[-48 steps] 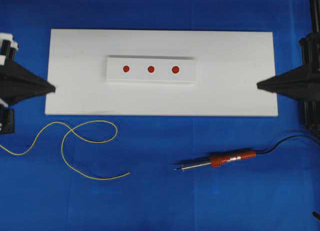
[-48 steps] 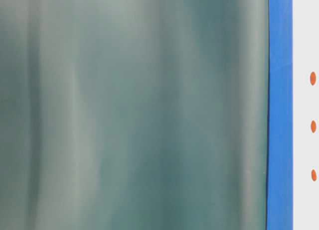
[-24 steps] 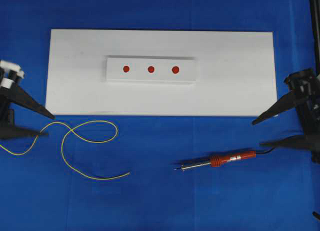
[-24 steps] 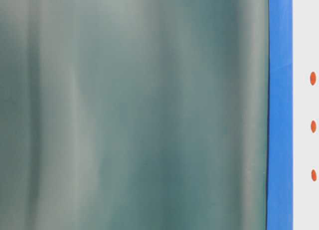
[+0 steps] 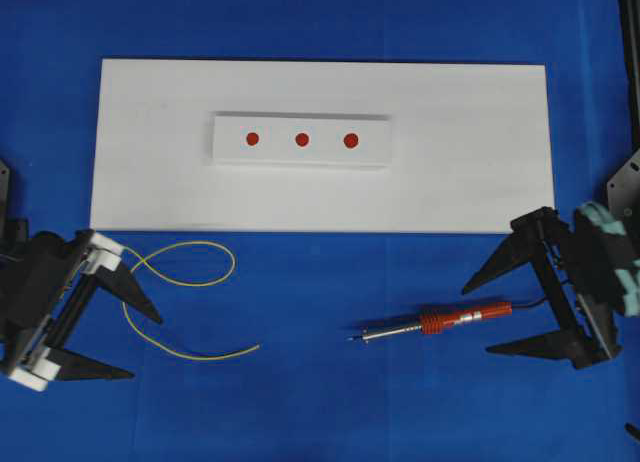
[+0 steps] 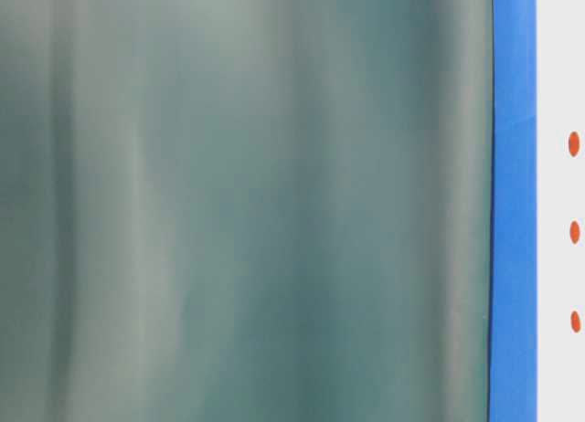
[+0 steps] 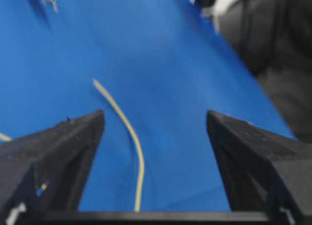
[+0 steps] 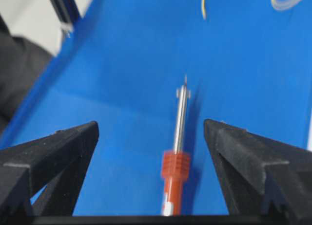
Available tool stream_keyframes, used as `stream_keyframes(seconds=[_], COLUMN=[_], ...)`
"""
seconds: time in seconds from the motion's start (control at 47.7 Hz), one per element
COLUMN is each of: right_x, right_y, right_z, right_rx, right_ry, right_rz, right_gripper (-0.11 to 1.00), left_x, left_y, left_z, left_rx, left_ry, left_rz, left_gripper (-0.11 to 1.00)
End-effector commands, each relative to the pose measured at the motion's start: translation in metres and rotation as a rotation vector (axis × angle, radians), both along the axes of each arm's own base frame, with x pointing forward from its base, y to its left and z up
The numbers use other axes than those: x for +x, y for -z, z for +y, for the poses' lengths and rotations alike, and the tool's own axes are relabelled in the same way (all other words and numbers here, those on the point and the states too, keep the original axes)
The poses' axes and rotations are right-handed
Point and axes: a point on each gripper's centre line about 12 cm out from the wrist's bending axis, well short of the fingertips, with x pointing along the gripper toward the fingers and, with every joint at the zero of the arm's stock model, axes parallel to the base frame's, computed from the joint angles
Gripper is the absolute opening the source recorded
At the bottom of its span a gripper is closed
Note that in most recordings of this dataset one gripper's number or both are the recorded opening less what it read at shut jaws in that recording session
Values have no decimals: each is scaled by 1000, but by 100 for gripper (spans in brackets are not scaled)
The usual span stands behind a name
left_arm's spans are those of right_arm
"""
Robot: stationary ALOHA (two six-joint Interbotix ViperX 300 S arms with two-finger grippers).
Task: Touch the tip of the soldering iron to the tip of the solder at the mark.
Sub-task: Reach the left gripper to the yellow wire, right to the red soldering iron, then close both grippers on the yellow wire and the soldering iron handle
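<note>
While both arms reach low, left end effector (image 5: pixel 135 342) gapes beside solder (image 5: pixel 190 280), right end effector (image 5: pixel 490 314) spread around soldering iron (image 5: pixel 440 322)

Blurred greenish surface (image 6: pixel 247 203), perhaps curtain.

Bright even light, blurred wrist views

The desk (image 5: pixel 320 402) wore a matt blue cloth-like cover, smooth and flat. On it lay a white board (image 5: pixel 470 152), matt like painted foam or plastic. Below the board, the soldering iron (image 5: pixel 440 321) showed a shiny metal shaft and a ribbed red-orange plastic grip. The solder (image 5: pixel 180 282) looked a thin yellow wire. The left gripper (image 5: pixel 118 342) and right gripper (image 5: pixel 480 317) looked matt black plastic.
</note>
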Motion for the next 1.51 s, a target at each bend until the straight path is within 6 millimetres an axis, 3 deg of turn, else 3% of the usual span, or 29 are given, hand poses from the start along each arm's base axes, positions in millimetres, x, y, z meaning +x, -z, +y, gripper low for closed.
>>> stream_keyframes(seconds=[0.0, 0.335, 0.587, 0.817, 0.943, 1.111, 1.195, 1.279, 1.404, 1.488], right_x=[3, 2, 5, 7, 9, 12, 11, 10, 10, 10], right_y=[9, 63, 84, 94, 100, 108, 112, 115, 115, 115], right_z=[4, 0, 5, 16, 20, 20, 18, 16, 14, 14], right_rx=[15, 12, 0, 1, -6, -19, -29, -37, -35, -35], right_ry=[7, 86, 113, 115, 113, 129, 147, 156, 166, 167], right_rz=[2, 56, 89, 84, 83, 95, 109, 120, 124, 127], right_gripper=[91, 91, 90, 89, 86, 79, 70, 47, 12, 6], left_x=[10, 21, 32, 37, 38, 40, 42, 43, 45, 46], left_y=[5, 57, 87, 98, 98, 97, 97, 98, 99, 98], left_z=[-7, -14, -13, -13, -12, -13, -14, -15, -16, -16], left_rx=[-12, 27, 51, 68, 71, 71, 73, 81, 91, 93], left_ry=[6, 8, -16, -22, -24, -24, -24, -23, -24, -24], left_rz=[-20, 47, 96, 120, 117, 115, 118, 134, 160, 164], left_gripper=[79, 78, 77, 74, 63, 33, 16, 3, 2, 2])
